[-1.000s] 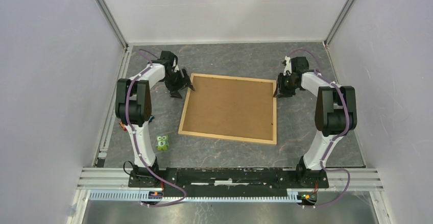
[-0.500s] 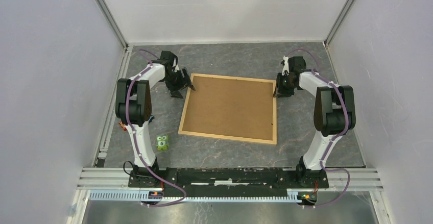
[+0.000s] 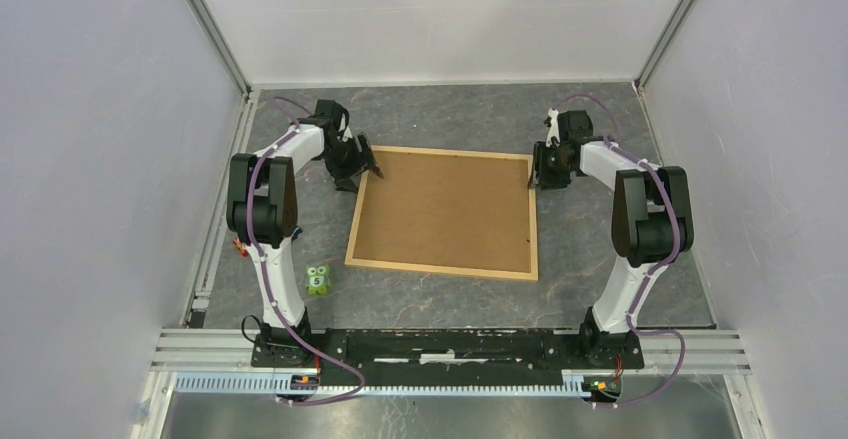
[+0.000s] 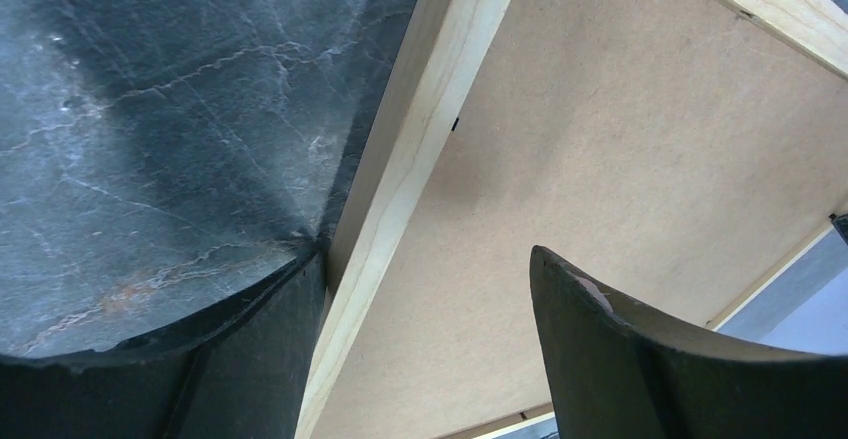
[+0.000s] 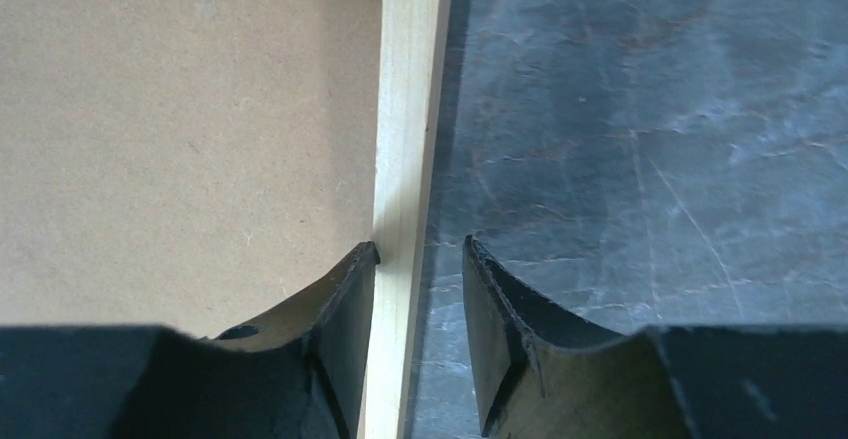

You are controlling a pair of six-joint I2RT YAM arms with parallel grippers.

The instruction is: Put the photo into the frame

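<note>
The frame [image 3: 440,268], thin light wooden strips, lies flat mid-table with a brown backing board [image 3: 445,209] filling it. The photo is hidden. My left gripper [image 3: 358,169] is open at the frame's far-left corner. In the left wrist view its jaws [image 4: 428,253] straddle the left strip [image 4: 410,149], one finger outside on the table, the other over the board [image 4: 600,129]. My right gripper [image 3: 540,171] is open at the far-right corner. Its jaws [image 5: 420,244] straddle the right strip [image 5: 405,109]: the inner finger touches the strip, the outer finger stands apart from it.
A small green toy figure [image 3: 318,280] stands on the dark marbled table near the left arm's base. White walls close in the left, right and far sides. A metal rail [image 3: 450,344] runs along the near edge.
The right gripper has moved a little left and the frame's right side has shifted left with it. Its jaws have parted slightly. The left gripper has stayed put.
</note>
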